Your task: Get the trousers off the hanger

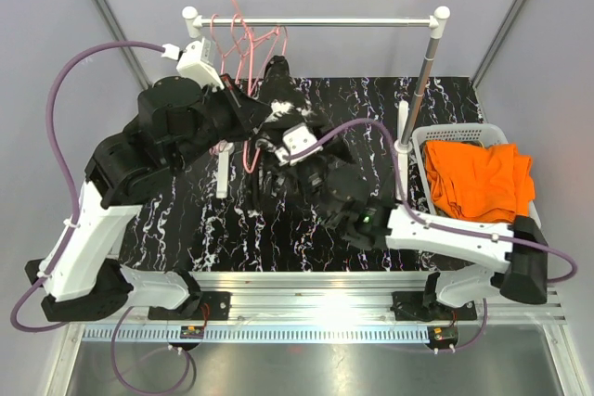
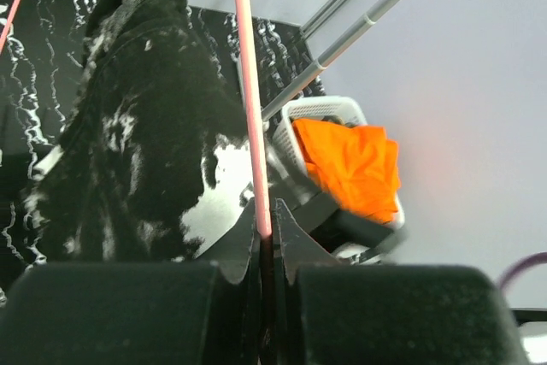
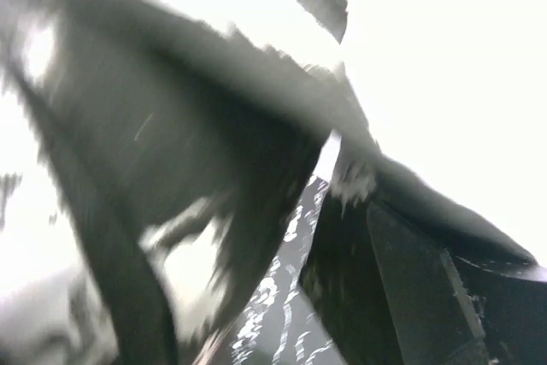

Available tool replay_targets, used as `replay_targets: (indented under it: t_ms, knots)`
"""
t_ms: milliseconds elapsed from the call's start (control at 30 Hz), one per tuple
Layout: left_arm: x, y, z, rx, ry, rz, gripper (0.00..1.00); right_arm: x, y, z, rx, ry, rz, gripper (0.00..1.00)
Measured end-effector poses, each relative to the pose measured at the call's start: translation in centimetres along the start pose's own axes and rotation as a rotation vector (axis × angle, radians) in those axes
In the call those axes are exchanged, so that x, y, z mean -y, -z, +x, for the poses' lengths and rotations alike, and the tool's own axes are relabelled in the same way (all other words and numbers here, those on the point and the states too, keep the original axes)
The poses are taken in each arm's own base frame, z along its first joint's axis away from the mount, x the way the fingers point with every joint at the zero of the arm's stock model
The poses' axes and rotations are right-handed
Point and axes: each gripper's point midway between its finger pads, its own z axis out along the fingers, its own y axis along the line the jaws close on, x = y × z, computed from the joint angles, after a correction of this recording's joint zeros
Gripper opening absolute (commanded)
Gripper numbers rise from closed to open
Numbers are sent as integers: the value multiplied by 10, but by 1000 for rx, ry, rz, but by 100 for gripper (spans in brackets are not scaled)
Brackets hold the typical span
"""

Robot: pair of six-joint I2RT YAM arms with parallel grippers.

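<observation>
**Hanger pinched, black trousers still hung**

The right gripper is held with its jaws spread wide against the black trousers. Its wrist view is blurred, so contact with the cloth cannot be confirmed. The left gripper is pressed shut on the pink hanger, from which the black trousers are draped. Orange trousers are piled in the white basket at right. The hanger is off the rail beyond.

Robot lab test cell, not a home: plain white enclosure walls, left arm and right arm bolted to aluminium rail, purple cable, marbled black tabletop, small clothes rail, laundry basket.
</observation>
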Motion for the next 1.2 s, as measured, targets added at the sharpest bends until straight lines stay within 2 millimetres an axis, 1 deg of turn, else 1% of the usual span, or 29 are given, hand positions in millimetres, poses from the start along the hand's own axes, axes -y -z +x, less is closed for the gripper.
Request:
replay_targets:
  t_ms: [100,167,233,333,400,467,500,533,567,600,667,700,800,833,967,1067,1133,1200]
  knots:
    - [2,-7,3,-19,-27,-1,0,22,-4,-19,14,11,-19,87]
    - [5,-10,5,-30,-40,7,0,29,-6,-31,23,20,-33,78]
    - [6,-13,8,-42,-49,14,0,31,-8,-40,29,37,-55,73]
    - [9,-15,9,-55,-63,28,0,28,-10,-46,25,77,-90,74]
    - [12,-15,10,-61,-70,38,0,25,-12,-45,17,100,-112,80]
    - [14,-16,10,-68,-76,43,0,23,-16,-42,4,122,-128,89]
    - [13,-16,11,-72,-83,42,0,22,-18,-40,-2,129,-133,91]
    - [11,-16,11,-76,-92,35,0,22,-20,-39,-6,135,-139,86]
    - [9,-17,12,-80,-98,27,0,21,-20,-37,-11,144,-148,75]
    - [7,-16,12,-83,-102,20,0,20,-21,-36,-15,149,-158,54]
    - [6,-15,12,-89,-112,15,0,17,-21,-36,-13,146,-175,36]
    - [6,-14,12,-90,-115,15,0,15,-21,-36,-11,142,-181,22]
    - [5,-13,12,-91,-124,14,0,12,-22,-37,-2,138,-206,9]
    - [5,-13,12,-90,-125,12,0,11,-22,-37,0,138,-211,0]
    - [0,-15,10,-70,-121,-13,0,12,-26,-37,-2,140,-211,0]
    - [-6,-18,9,-30,-99,-26,0,18,-29,-32,-14,157,-200,0]
    - [-16,-20,16,-31,-101,-50,0,23,-32,-29,-25,148,-183,0]
    - [-25,-21,30,-49,-114,-70,0,41,-39,-29,-38,127,-130,0]
